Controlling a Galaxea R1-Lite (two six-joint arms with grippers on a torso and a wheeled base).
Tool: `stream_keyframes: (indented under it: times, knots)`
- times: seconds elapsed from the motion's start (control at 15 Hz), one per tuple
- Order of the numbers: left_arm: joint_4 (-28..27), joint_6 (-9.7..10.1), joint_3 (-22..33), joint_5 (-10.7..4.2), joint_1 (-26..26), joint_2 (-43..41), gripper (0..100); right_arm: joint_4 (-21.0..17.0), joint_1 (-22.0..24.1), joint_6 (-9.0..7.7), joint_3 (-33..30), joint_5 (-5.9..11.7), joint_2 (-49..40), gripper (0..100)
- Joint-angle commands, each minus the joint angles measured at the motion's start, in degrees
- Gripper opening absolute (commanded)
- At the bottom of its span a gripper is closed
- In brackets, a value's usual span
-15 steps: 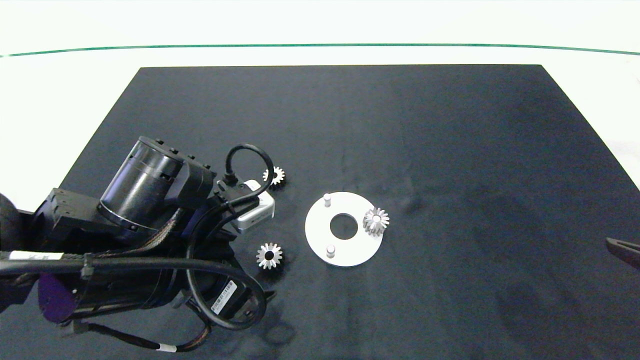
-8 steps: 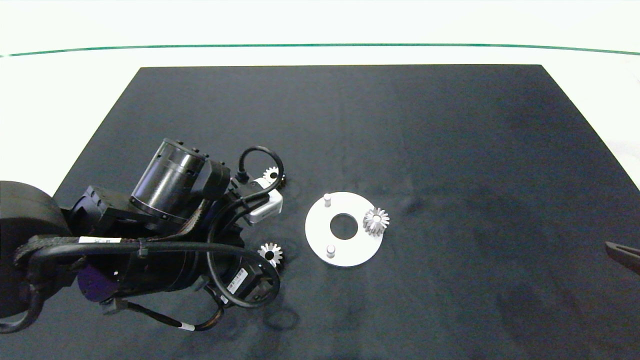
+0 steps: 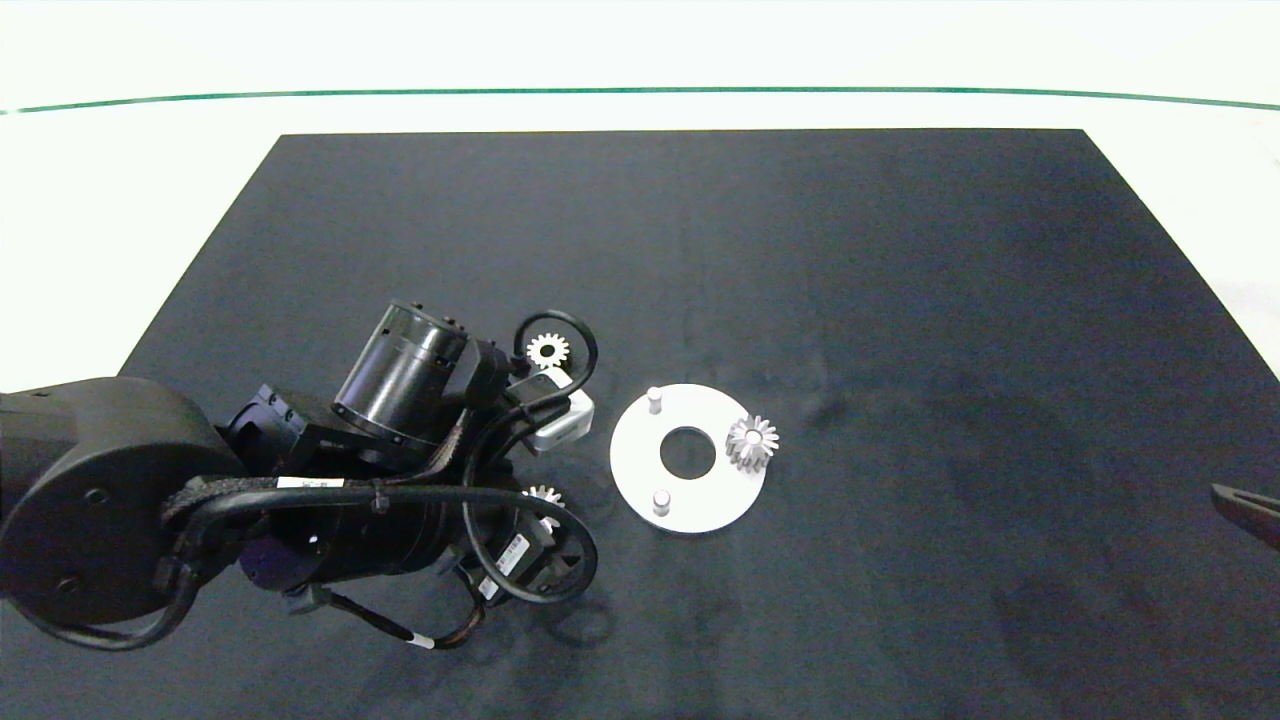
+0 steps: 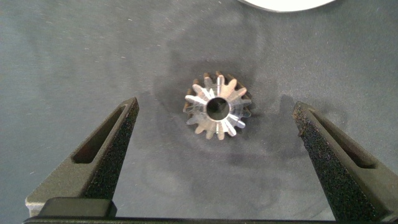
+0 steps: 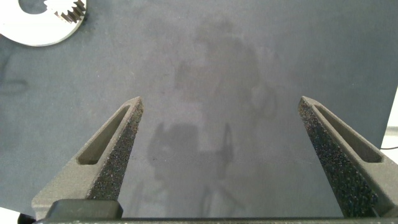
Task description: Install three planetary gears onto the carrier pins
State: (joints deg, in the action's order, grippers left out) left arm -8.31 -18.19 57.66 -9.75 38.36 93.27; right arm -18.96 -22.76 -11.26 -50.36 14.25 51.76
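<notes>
Dark mat (image 3: 700, 250) on white table (image 3: 120, 180), green line (image 3: 640, 91) beyond.

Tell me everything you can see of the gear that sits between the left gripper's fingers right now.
The gear is small, silvery, shiny metal with a ring of radial teeth around a dark centre hole. It lies flat on the dark mat, hole facing up, near the white disc. The left gripper hovers over it, open, one finger on each side and neither touching it. In the head view the arm hides most of it; only a few teeth show.
</notes>
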Motion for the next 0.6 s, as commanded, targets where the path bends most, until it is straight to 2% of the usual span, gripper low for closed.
stream_keyframes:
  times: [0.07,0.4,0.6]
  knots:
    - [0.1,0.0,0.0,-0.09,0.1,1.2,100,-0.1,0.0,-0.16,0.1,0.08,0.3,100]
    - [2.5,0.17,-0.1,0.0,0.1,1.9,100,-0.1,0.0,-0.16,0.4,-0.1,0.4,100]
    - [2.4,0.26,-0.3,0.0,0.0,2.4,96,-0.1,0.0,-0.16,0.4,-0.1,0.5,100]
